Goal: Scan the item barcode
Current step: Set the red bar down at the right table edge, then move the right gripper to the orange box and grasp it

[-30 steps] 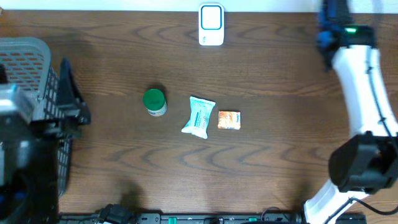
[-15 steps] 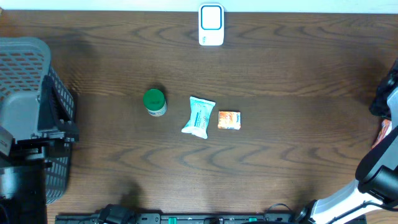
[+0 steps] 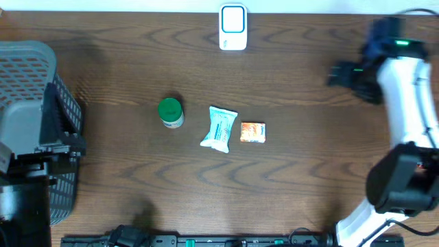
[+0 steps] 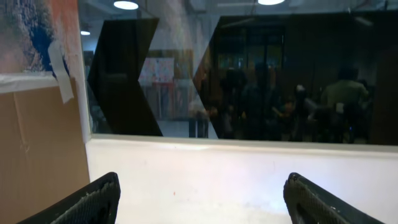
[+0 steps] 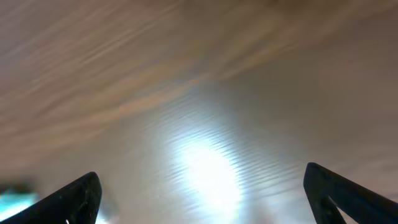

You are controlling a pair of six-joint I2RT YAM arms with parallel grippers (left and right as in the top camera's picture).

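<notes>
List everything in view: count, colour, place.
scanner: one, white with a blue face, top centre of the table
bottle: one, green lid, left of the packet
packet: one, teal and white, mid-table
small box: one, orange, right of the packet
basket: one, grey, left edge
table: one, dark brown wood
left gripper: one, black, open, by the basket
right gripper: one, black, open, over the table's right side

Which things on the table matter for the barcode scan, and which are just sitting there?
For the job: white scanner; green-capped bottle; wipes packet; small orange box.

Just lying about, as far as I can tell: grey basket at the left; cable strip along the near edge.
</notes>
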